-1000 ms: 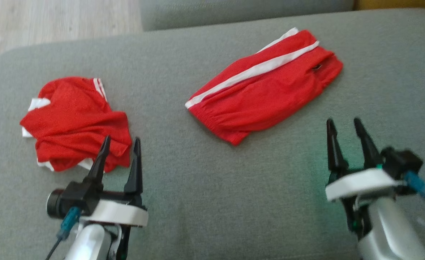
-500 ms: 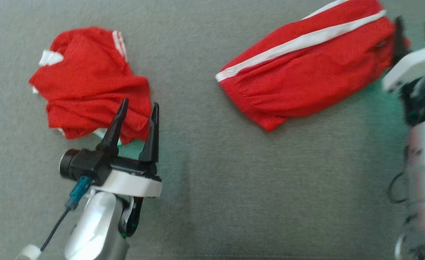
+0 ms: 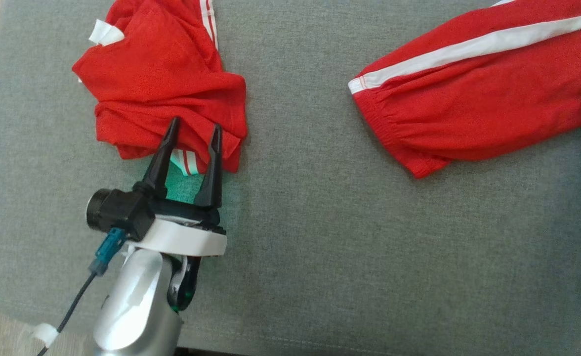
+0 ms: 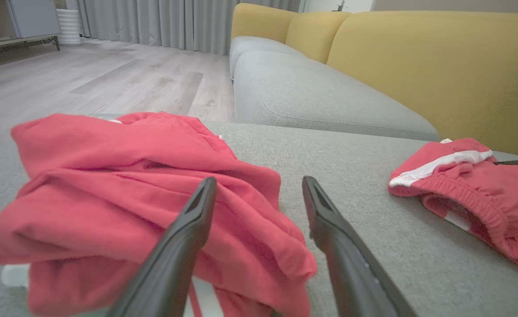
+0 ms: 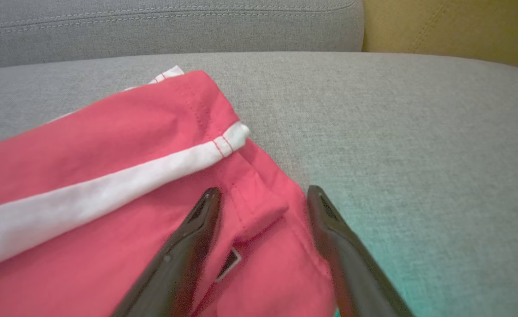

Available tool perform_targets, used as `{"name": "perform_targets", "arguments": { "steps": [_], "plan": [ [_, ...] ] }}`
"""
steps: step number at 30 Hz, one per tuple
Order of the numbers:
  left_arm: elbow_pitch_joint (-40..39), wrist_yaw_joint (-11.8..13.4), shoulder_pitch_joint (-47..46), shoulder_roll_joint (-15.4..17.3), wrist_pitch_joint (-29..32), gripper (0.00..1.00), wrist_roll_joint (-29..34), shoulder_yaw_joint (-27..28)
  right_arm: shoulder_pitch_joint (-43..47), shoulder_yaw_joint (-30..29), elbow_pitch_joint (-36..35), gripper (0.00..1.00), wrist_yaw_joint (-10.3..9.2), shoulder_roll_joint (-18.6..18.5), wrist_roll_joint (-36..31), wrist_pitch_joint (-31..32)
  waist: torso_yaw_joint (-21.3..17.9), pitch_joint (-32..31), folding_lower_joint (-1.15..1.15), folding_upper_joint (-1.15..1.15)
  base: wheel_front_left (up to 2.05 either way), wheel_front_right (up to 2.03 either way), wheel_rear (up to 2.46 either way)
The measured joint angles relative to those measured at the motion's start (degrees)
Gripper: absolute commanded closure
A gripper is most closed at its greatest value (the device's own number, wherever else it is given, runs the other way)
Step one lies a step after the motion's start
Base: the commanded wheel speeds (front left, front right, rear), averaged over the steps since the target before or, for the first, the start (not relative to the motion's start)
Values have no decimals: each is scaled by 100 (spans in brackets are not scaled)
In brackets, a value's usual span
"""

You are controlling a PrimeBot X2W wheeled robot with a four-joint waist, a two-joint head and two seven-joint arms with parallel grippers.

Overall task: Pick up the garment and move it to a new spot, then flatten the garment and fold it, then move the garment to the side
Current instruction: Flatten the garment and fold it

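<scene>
left gripper (image 3: 195, 123) hangs low over the grey cushion (image 3: 320, 257), jaws spread wide, nothing between them. the crumpled red garment (image 3: 162, 79) lies dead ahead, bunched at the cushion's left end with no clear long axis. from the left wrist, that gripper (image 4: 259, 180) straddles the heap's (image 4: 131, 176) near right corner: one finger over cloth, the other over bare cushion just beside the edge. the forearm reaches in from the near side, fingers almost level with the surface. by my read, the folded red shorts are the piece to lift, and the right arm is much the nearer. well apart to the right lie the folded red shorts (image 3: 468, 109), long axis slanting up and right. the right gripper (image 5: 263, 190), equally wide and empty, straddles a corner of the shorts (image 5: 87, 154).
</scene>
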Motion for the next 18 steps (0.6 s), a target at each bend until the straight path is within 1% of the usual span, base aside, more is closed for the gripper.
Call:
{"name": "perform_targets", "arguments": {
  "steps": [4, 5, 6, 7, 8, 10, 13, 18],
  "plan": [
    [-4, -32, -12, -13, 0, 0, 66, 74, -144, 40, 261, 0, 0, -41, -221, 51, -46, 10, -1, 0, 0, 0, 0],
    [-4, -32, -13, -18, 0, 0, 85, 81, -186, 60, 326, 5, 0, -44, -253, 67, -63, 10, 0, 0, 0, 0, 0],
    [-4, -38, -13, -23, 0, 0, 98, 89, -224, 63, 380, 5, 0, -45, -256, 86, -82, 10, 0, 0, 0, 0, 0],
    [-4, -48, -14, -27, 0, 0, 98, 99, -261, 63, 436, 64, 0, -45, -256, 88, -100, 9, 0, 0, 0, 0, 0],
    [-4, -49, -14, -31, 0, 0, 99, 112, -304, 70, 502, 100, 0, -44, -256, 88, -120, 7, 0, 0, 0, 0, 0],
    [-4, -51, -14, -34, 0, 0, 110, 171, -335, 93, 623, 100, 0, -27, -235, 37, -162, -5, 0, 0, 0, 0, 0],
    [4, -57, -14, -34, 0, 0, 149, 246, -333, 92, 759, 100, 0, -23, -172, -211, -226, -56, 0, 0, 0, 0, 0],
    [20, -100, -9, -38, 0, 0, 201, 291, -225, 21, 1054, 100, 0, -155, 5, -553, -351, -249, 0, 0, 0, 0, 0]
  ]
}}
